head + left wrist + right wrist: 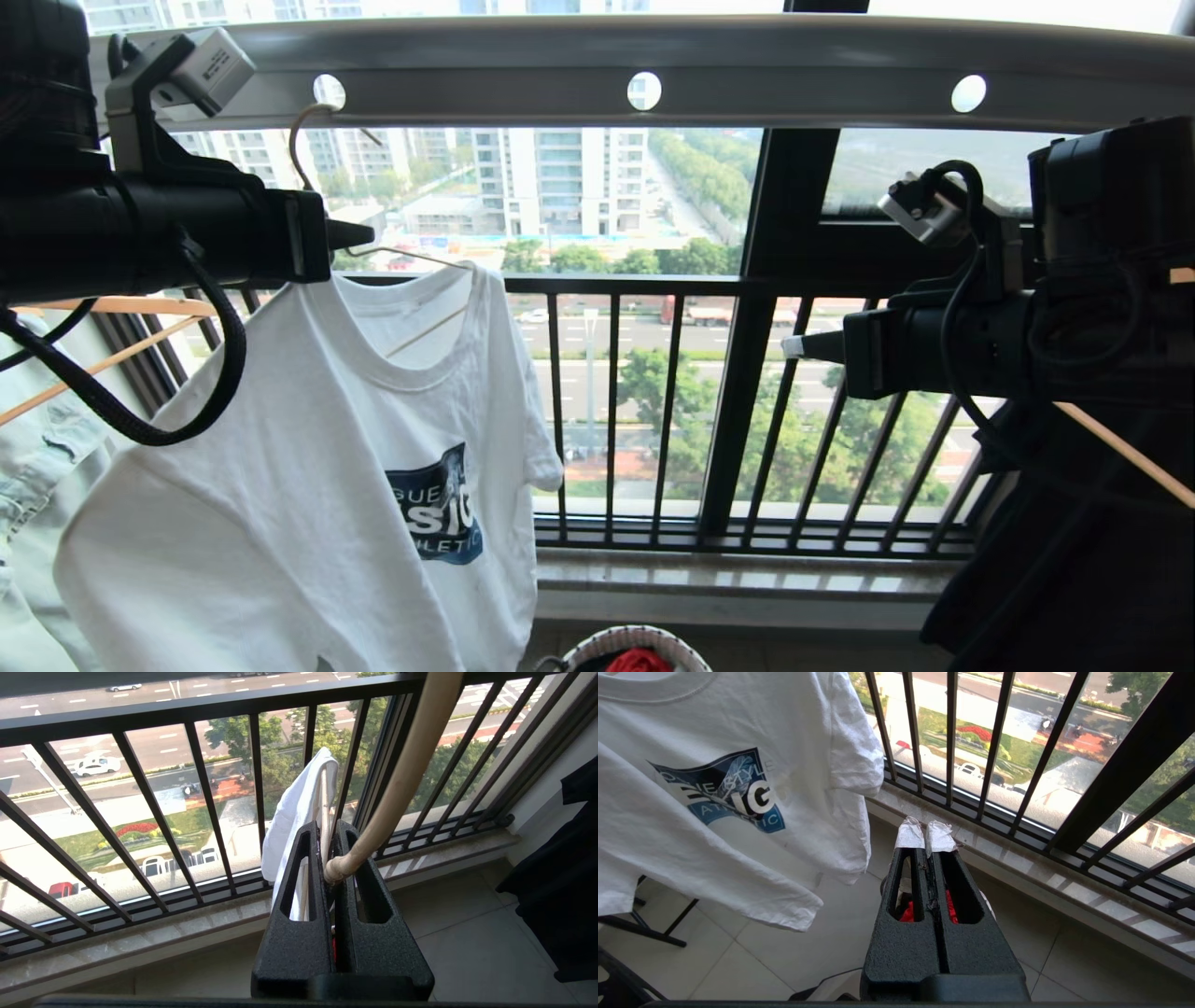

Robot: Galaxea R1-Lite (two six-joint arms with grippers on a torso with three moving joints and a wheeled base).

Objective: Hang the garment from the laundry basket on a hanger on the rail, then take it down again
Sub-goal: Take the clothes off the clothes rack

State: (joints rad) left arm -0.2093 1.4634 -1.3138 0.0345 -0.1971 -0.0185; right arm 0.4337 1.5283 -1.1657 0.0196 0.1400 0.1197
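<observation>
While the T-shirt [308, 485] hangs on the wire hanger [425, 329] from the rail [747, 70], the left gripper [359, 233] is seen clamped at the neck of the hanger, just below the hook. In the left wrist view its fingers [292, 891] are pressed nearly together on the thin wire, with a fold of white cloth lying against them. The right gripper [794, 346] is held apart, in front of the window bars, its fingers closed on nothing. The basket [635, 644] sits on the floor below, with red cloth [638, 661] in it.

The shirt is judged light, soft and limp, likely to slide along smooth wire if the hanger is tilted. The hanger is judged stiff but springy, best taken at its neck, where a level lift off the rail can be made.
</observation>
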